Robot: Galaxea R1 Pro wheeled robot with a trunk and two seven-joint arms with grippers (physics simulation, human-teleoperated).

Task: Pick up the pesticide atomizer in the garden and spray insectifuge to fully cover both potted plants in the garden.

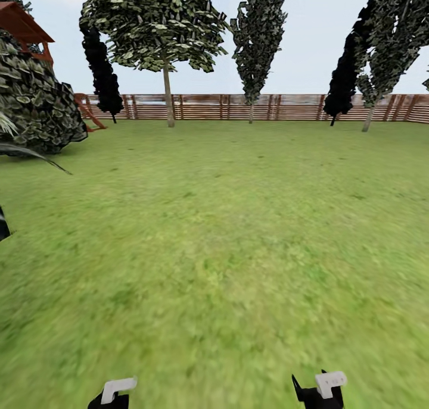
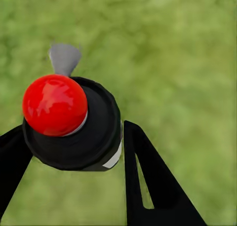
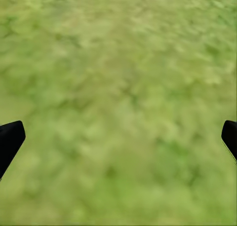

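In the left wrist view my left gripper (image 2: 74,144) is shut on the pesticide atomizer (image 2: 55,105). I see the bottle from above: a red knob on a dark round body, with a grey nozzle pointing out over the grass. Its black fingers (image 2: 148,181) press against both sides of it. My right gripper (image 3: 118,142) is open, its black fingertips far apart over bare lawn with nothing between them. The potted plants are out of view. The ends of my left arm (image 1: 114,392) and right arm (image 1: 325,388) show at the bottom edge of the head view.
Open green lawn (image 1: 226,230) of the garden stretches ahead to a brown slatted fence (image 1: 268,106). Trees (image 1: 161,34) stand along the fence. A large dark bush (image 1: 36,105) and a red-roofed wooden structure (image 1: 21,22) are at the left.
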